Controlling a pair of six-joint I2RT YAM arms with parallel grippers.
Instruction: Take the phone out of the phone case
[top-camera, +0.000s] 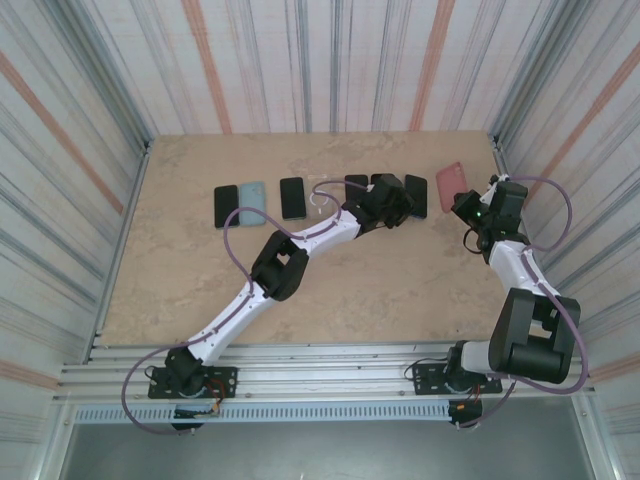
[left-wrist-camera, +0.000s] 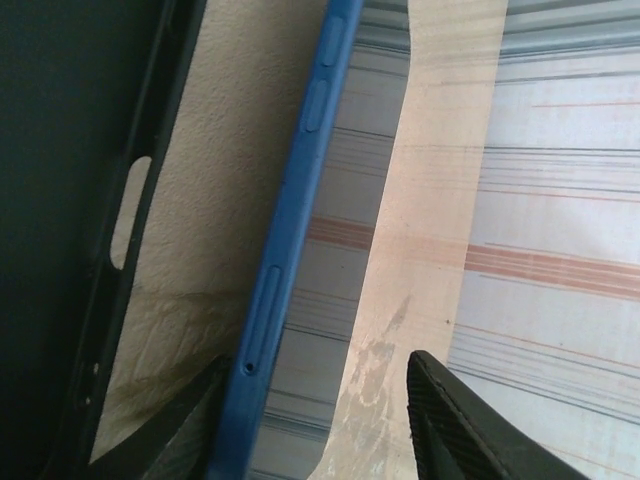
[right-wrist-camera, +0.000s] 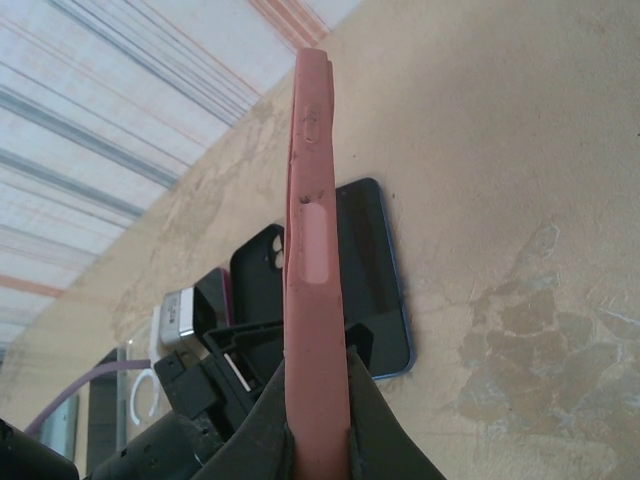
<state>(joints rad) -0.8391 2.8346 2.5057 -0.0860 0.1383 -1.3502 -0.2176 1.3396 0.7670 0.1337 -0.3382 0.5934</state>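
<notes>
- Up at the far side of the tabletop (top-camera: 200, 290), overhead view: the left tool (top-camera: 398, 208) sits low over a row of phones and cases, right by the blue-rimmed phone (top-camera: 416, 192). The right tool (top-camera: 462, 200) holds the pink phone case (top-camera: 450, 182) up, just to the right of that row.
- Left wrist view: the phone's blue edge (left-wrist-camera: 290, 230) runs up the frame, buttons showing, with the glossy screen mirroring the striped walls. An empty black case (left-wrist-camera: 60, 200) lies just beside it. The left tool's fingers (left-wrist-camera: 450, 420) stand partway apart. One is against the blue edge, the other is off it, so nothing's pinched.
- Right wrist view: the right tool (right-wrist-camera: 315, 385) is clamped tight on the pink case (right-wrist-camera: 312, 250), which is held upright and edge-on. Can't tell from here if anything's inside it. The phone (right-wrist-camera: 375, 280) lies flat on the tabletop behind, apart from the case.
- My read: the phone's out and this is the let-go step. To do it well, I'd widen the left tool fully before lifting, then go straight up so a finger doesn't drag the phone into the black case. The right tool should hold the pink case steady and well apart from the row.
</notes>
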